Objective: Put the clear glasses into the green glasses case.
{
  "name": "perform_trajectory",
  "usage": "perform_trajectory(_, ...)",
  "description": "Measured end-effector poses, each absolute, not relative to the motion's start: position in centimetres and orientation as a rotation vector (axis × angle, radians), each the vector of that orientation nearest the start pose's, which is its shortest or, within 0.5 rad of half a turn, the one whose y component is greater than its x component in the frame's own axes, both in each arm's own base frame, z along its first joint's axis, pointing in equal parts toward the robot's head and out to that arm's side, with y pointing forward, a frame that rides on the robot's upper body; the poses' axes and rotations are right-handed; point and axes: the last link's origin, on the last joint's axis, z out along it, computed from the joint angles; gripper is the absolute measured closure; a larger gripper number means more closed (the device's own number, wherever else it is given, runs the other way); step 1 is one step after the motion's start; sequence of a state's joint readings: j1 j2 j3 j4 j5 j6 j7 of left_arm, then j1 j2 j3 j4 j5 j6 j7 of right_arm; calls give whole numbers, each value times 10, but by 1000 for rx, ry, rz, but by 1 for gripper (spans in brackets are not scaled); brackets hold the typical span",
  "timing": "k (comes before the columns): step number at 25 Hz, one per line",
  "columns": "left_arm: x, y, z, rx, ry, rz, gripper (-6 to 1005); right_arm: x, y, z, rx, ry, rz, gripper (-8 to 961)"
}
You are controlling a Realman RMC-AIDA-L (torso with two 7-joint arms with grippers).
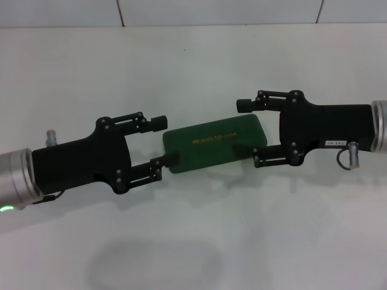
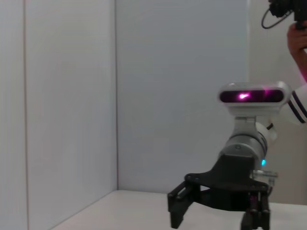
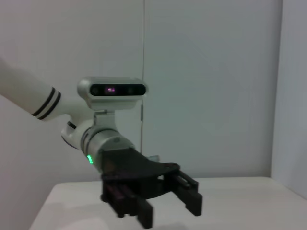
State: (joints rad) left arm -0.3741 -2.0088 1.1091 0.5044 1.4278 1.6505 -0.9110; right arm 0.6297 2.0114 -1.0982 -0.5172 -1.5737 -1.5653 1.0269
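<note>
The green glasses case (image 1: 214,144) lies shut on the white table, its gold lettering facing up. My left gripper (image 1: 164,141) stands open at the case's left end, with its near finger at the case's front left corner. At the right end my right gripper (image 1: 251,133) is open too, straddling that end. No clear glasses show, only a soft shadow on the table near the front edge, apart from both grippers. The left wrist view shows the right gripper (image 2: 216,213) open. In the right wrist view the left gripper (image 3: 163,203) is open.
White walls (image 1: 217,12) close off the back of the table (image 1: 193,66). A person's hand (image 2: 297,38) holding a dark device shows at the edge of the left wrist view.
</note>
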Motion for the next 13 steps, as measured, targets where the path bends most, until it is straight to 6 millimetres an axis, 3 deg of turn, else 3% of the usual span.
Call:
perform_trajectory(5, -262, 283, -7, -2662, -175, -1027, 366, 201, 341, -21, -2843, -10, 897, 168)
perform_trajectory(10, -261, 283, -9, -2655, -167, -1027, 139, 201, 341, -21, -2842, -12, 894, 168)
perform_trajectory(13, -260, 282, -10, -2657, -158, -1028, 139, 201, 342, -21, -2841, -12, 881, 168)
